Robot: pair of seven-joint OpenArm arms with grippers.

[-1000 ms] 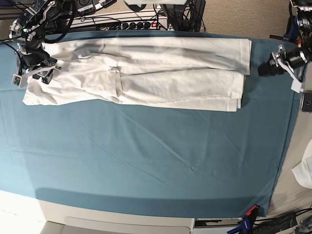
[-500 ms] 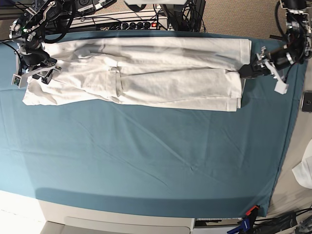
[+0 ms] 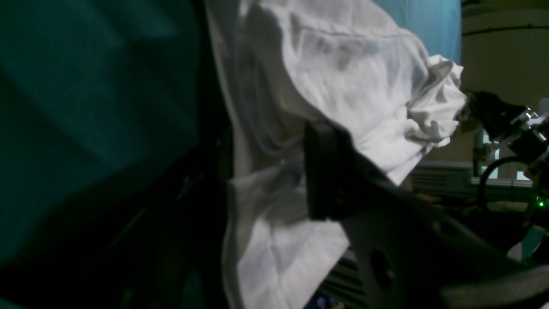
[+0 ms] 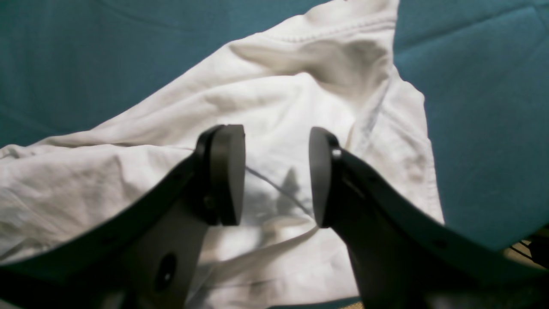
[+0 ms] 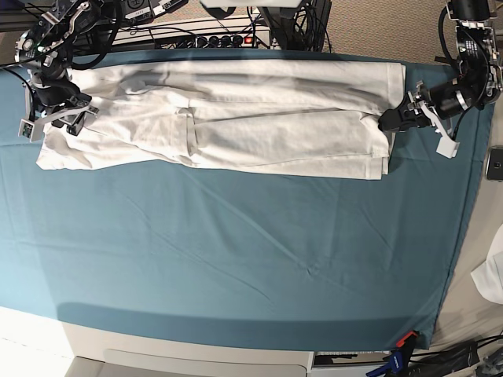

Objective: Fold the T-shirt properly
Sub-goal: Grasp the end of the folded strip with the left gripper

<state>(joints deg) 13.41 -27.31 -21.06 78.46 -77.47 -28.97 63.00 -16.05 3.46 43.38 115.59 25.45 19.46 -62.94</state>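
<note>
The white T-shirt point(image 5: 236, 118) lies as a long folded band across the back of the teal table cloth point(image 5: 236, 251). My left gripper point(image 5: 391, 122) is at the band's right end. In the left wrist view, the left gripper point(image 3: 268, 180) stands open with the shirt's edge point(image 3: 274, 240) between its jaws; only the right finger point(image 3: 326, 176) shows clearly. My right gripper point(image 5: 67, 118) sits over the band's left end. In the right wrist view, the right gripper point(image 4: 276, 180) is open just above the wrinkled T-shirt point(image 4: 274, 98), with nothing gripped.
A power strip and cables point(image 5: 228, 35) run behind the table's back edge. A small white cloth scrap point(image 5: 491, 275) and a dark device point(image 5: 495, 163) lie off the table's right side. An orange clamp point(image 5: 405, 339) holds the table cloth's front right corner.
My left arm has moved a little inward from near the table's right edge to the T-shirt's right end. The right arm and the shirt have not moved.
</note>
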